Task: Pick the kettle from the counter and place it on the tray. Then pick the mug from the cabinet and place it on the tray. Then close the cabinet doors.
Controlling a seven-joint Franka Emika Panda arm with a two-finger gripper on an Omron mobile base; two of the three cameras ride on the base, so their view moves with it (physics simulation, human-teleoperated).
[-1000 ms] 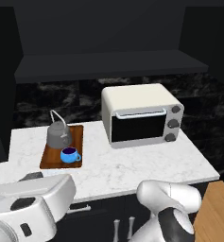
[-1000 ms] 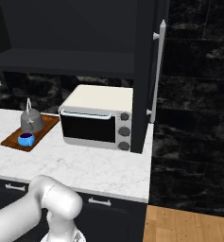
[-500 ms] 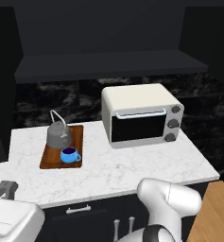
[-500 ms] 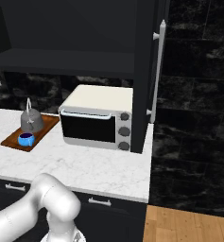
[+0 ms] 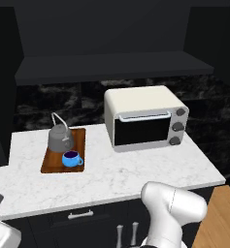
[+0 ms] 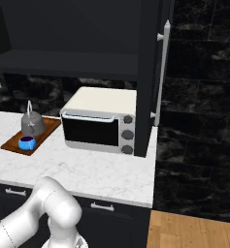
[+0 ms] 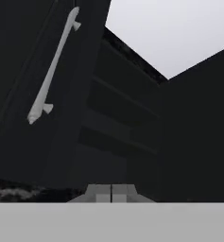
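The dark grey kettle (image 5: 61, 138) (image 6: 32, 124) and the small blue mug (image 5: 72, 158) (image 6: 26, 142) both stand on the brown wooden tray (image 5: 51, 163) (image 6: 48, 127) at the left of the white counter (image 5: 136, 169) (image 6: 102, 169). Above it the black cabinet (image 5: 111, 68) (image 6: 68, 60) is open, its shelf bare. The right cabinet door (image 6: 148, 72) stands open, edge-on. In the hand view my gripper (image 7: 112, 193) is shut on nothing and looks up at a black door with a long silver handle (image 7: 52, 71) and the shelves (image 7: 118, 123).
A white toaster oven (image 5: 145, 118) (image 6: 99, 123) sits on the counter right of the tray. Dark drawers with silver handles (image 5: 80, 214) (image 6: 101, 207) run below. A black marble wall (image 6: 204, 121) and wooden floor (image 6: 194, 232) lie to the right.
The white hand end of my arm has dropped down and left, nearly out of the lower left corner of the left base view. Kettle, mug and tray have not moved.
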